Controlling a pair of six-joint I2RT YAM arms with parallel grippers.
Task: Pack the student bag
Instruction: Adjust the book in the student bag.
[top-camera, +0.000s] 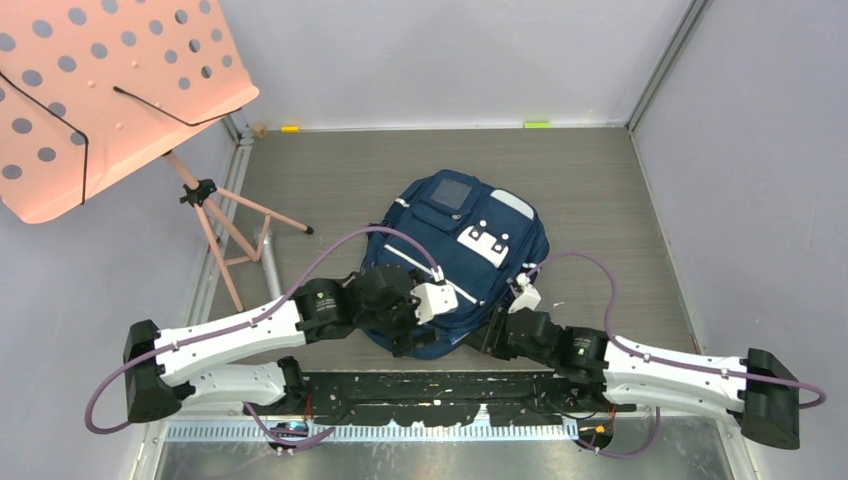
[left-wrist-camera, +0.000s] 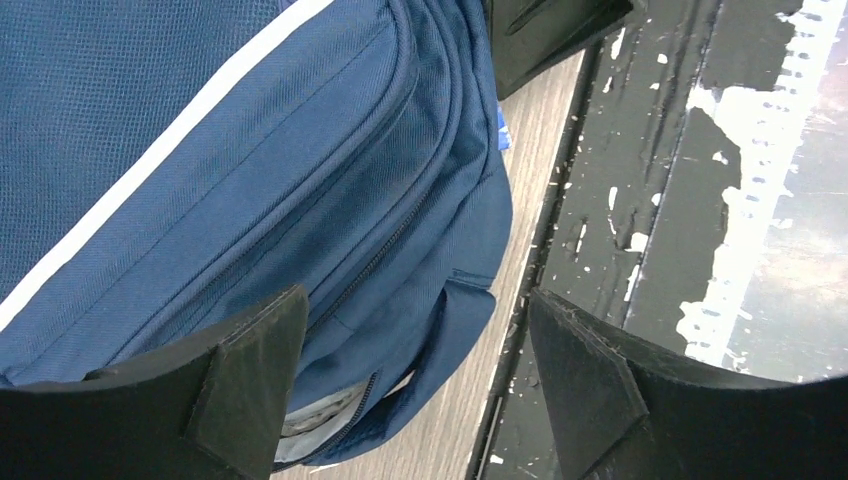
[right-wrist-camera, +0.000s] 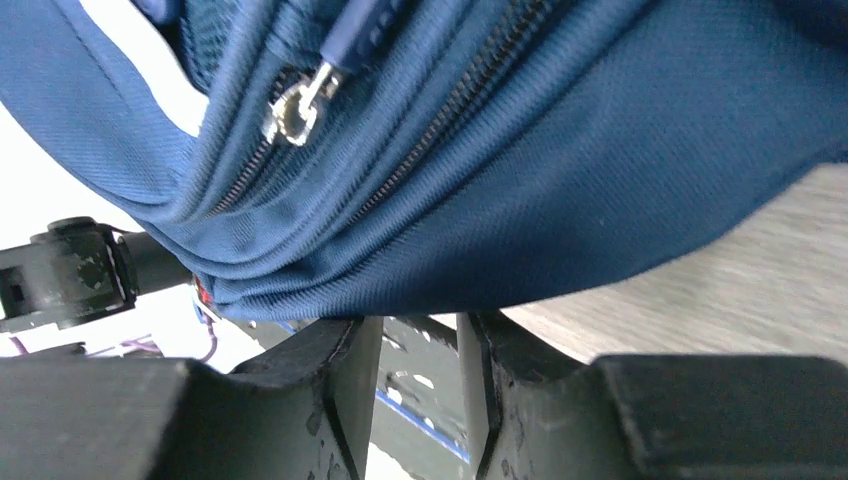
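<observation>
No writing can be read anywhere: the white patches (top-camera: 487, 243) on the bag (top-camera: 455, 245) are too small in the top view to show any lettering, and the wrist views show only plain fabric.

The bag lies face up in the middle of the desk (top-camera: 600, 200), its lower end toward the arms and just short of the black rail (top-camera: 430, 385) at the near edge. Both arms reach in to that near end.

The left gripper (top-camera: 412, 335) sits at the bag's near-left corner. In its wrist view the left gripper (left-wrist-camera: 415, 390) has its jaws spread wide. The bag's rounded corner, with a white stripe (left-wrist-camera: 170, 170) and a zip (left-wrist-camera: 385, 250), fills the left of the gap, and the rail is on the right.

The right gripper (top-camera: 490, 335) is at the near-right corner. From its wrist, the right gripper (right-wrist-camera: 420, 390) has its jaws drawn close, a slim gap left with nothing in it. The bag's bottom edge hangs just above the fingertips (right-wrist-camera: 350, 340). A metal zip pull (right-wrist-camera: 295, 105) shows higher up.

A pink music stand (top-camera: 100, 90) stands at the far left.
</observation>
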